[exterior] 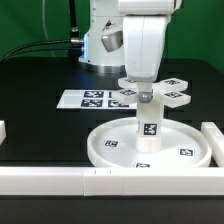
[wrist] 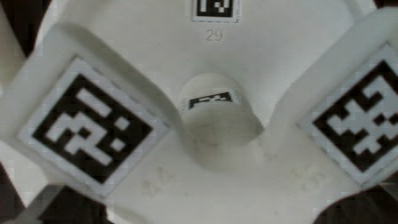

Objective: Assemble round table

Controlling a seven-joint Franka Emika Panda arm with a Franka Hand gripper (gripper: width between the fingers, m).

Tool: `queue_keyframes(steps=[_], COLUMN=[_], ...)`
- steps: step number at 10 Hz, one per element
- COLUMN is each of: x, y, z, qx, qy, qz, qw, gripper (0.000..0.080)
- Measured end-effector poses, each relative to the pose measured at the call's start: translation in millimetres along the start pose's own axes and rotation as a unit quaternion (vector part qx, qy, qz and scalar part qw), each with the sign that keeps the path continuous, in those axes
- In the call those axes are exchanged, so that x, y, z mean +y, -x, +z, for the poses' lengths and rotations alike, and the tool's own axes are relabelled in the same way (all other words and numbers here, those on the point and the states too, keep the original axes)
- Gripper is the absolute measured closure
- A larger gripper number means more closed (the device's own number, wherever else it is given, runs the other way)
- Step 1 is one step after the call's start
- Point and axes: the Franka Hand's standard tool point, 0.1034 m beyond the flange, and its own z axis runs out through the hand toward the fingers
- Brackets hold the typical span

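Note:
The large rimmed disc (exterior: 110,147) lies flat on the black table near the front. The short thick cylinder (exterior: 148,130) stands upright on the disc's centre. My gripper (exterior: 146,97) is shut on the small cross-shaped piece (exterior: 170,96) and holds it level directly over the cylinder's top; I cannot tell whether the two touch. In the wrist view the cross-shaped piece (wrist: 205,150) fills the picture, with tagged arms and the tagged cylinder below showing between them. The fingertips are hidden at the picture's edge.
The marker board (exterior: 90,98) lies behind the disc toward the exterior view's left. Long white bars run along the front (exterior: 60,180) and at the exterior view's right (exterior: 212,135). The robot's base (exterior: 105,40) stands at the back.

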Motion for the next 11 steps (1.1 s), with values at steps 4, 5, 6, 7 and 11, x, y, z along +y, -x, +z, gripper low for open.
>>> queue_keyframes(steps=[4,5,6,7,11], x=[-0.1,-0.1,-0.1,-0.1,-2.2], y=[1.8,2.1,2.2,2.3,1.9], z=[1.8,1.8,1.8,1.8,2.0], qx=[-0.001,-0.001,-0.001,-0.001,-0.003], qy=[-0.001,-0.001,-0.001,-0.001,-0.01], qz=[0.001,0.004,0.022,0.022,0.212], qw=[1.0,1.0,1.0,1.0,0.977], gripper=[0.0355,0.0355,0.0355,0.0355,0.0355])
